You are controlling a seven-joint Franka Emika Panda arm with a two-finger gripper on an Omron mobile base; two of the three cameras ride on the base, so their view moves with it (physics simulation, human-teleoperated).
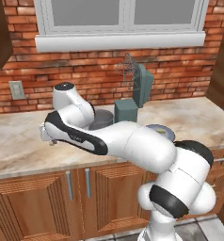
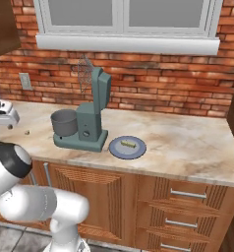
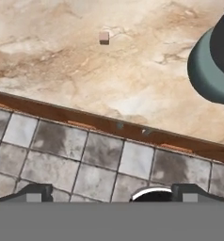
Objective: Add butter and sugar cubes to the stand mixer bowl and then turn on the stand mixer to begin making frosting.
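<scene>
Gripper (image 3: 112,194) jaws spread wide, holding nothing, hanging past the counter (image 2: 188,142) front edge over the tiled floor (image 3: 62,150). 1 sugar cube (image 3: 103,37) lies on the counter, left of the stand mixer (image 2: 92,118). Stand mixer bowl (image 2: 64,122) sits on the mixer base, head tilted up. Butter (image 2: 127,143) on blue plate (image 2: 116,150), just right of the mixer.

Bare counter (image 2: 197,142) lying open toward its right end, mixer (image 2: 89,123) with raised head and bowl (image 2: 64,122) blocking the middle near the front edge, plate (image 2: 127,147) sitting just beside its base, small cube (image 3: 104,37) lying alone on open counter left of the mixer
</scene>
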